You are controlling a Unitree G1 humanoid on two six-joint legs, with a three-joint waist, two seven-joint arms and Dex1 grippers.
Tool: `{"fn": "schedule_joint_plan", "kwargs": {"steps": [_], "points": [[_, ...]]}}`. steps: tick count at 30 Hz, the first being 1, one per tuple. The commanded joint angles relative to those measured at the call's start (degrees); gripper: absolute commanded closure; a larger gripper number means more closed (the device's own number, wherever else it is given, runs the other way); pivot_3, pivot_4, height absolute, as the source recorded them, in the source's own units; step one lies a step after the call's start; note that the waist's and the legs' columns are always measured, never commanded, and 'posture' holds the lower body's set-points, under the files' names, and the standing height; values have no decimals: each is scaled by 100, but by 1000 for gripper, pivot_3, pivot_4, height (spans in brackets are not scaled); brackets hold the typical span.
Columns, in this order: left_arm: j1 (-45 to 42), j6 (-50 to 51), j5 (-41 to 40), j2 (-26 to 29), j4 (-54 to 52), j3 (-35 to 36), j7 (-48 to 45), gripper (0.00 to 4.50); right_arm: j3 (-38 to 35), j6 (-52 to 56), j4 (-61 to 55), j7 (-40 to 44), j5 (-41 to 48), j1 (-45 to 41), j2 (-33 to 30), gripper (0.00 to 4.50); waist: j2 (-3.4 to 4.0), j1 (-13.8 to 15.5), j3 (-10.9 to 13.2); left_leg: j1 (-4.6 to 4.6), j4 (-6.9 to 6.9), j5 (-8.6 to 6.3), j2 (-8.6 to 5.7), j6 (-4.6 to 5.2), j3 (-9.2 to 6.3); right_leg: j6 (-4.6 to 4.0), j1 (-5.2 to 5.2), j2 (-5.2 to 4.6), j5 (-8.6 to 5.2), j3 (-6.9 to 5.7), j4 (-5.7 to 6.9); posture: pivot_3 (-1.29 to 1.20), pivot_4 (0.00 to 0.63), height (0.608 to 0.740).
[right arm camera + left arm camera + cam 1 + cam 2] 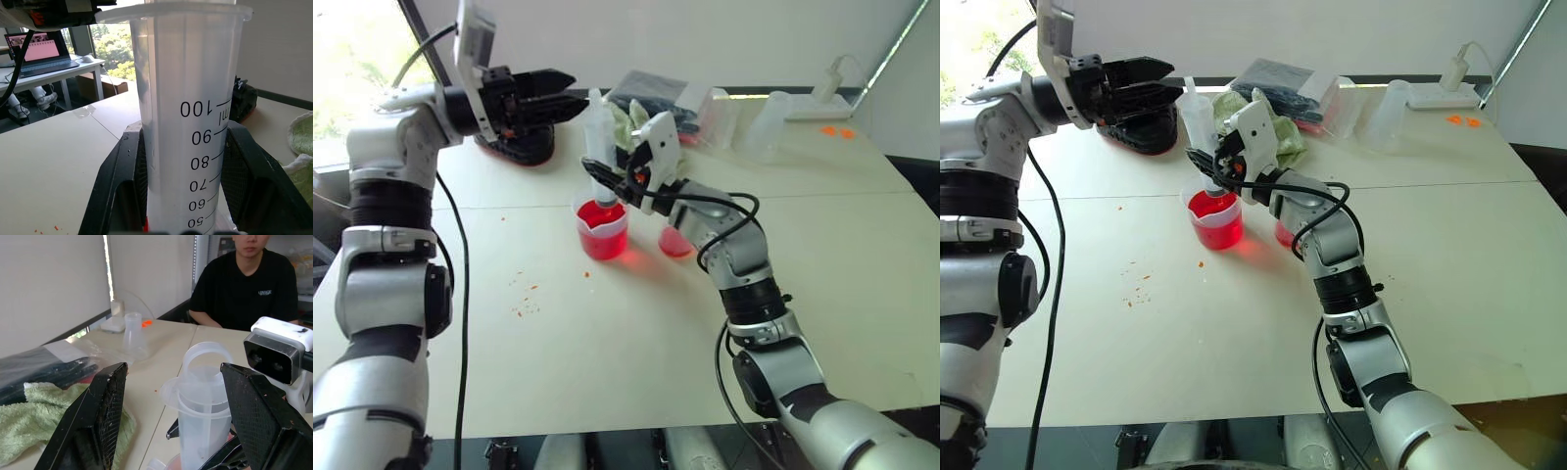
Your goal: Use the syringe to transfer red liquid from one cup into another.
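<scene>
The syringe (599, 137) stands upright with its tip down in the larger beaker (603, 233), which holds red liquid (604, 245). My right gripper (607, 179) is shut on the syringe's clear barrel (186, 112), just above the beaker's rim. My left gripper (570, 102) points level at the top of the syringe and is open. Its fingers (100, 416) stand just short of the plunger's top (205, 377). The smaller cup (674, 243), pinkish red at its base, sits just right of the beaker, partly hidden by my right arm.
A green cloth (625, 122), a black bag (651, 90) and clear containers (766, 122) lie at the table's back. A black object (524, 147) sits back left. A person (249, 279) sits across the table. Orange specks (524, 299) dot the near left.
</scene>
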Motion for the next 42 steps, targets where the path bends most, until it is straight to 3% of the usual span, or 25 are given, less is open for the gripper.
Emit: {"fn": "schedule_joint_plan", "kwargs": {"steps": [1,21,24,29,42], "points": [[-256,-121,22,14,-11,106,-37,1308,-30,-66,-290,-2,16,-26,31,3093,0,-3,0,0,0,0,0,0,0,0,0,0,0,0,0,0,150,711],[-512,-480,272,-394,810,102,-132,1308,122,99,-535,112,7,76,57,3093,0,2,0,0,0,0,0,0,0,0,-1,0,0,0,2,0,150,711],[-540,-463,283,-414,869,80,-213,2122,136,95,-549,113,-5,88,71,3093,0,1,0,0,0,0,0,0,0,0,-1,0,0,0,2,0,150,711],[-539,-419,281,-441,877,96,-307,4385,136,78,-536,97,-15,80,93,3093,0,0,0,0,0,0,0,0,0,0,-1,-1,0,0,2,0,150,711],[-657,-349,239,-493,716,181,-246,4455,153,-123,-356,-18,-99,120,305,3093,0,-2,0,0,0,0,0,0,0,0,-2,-1,0,0,4,0,150,711]]}}
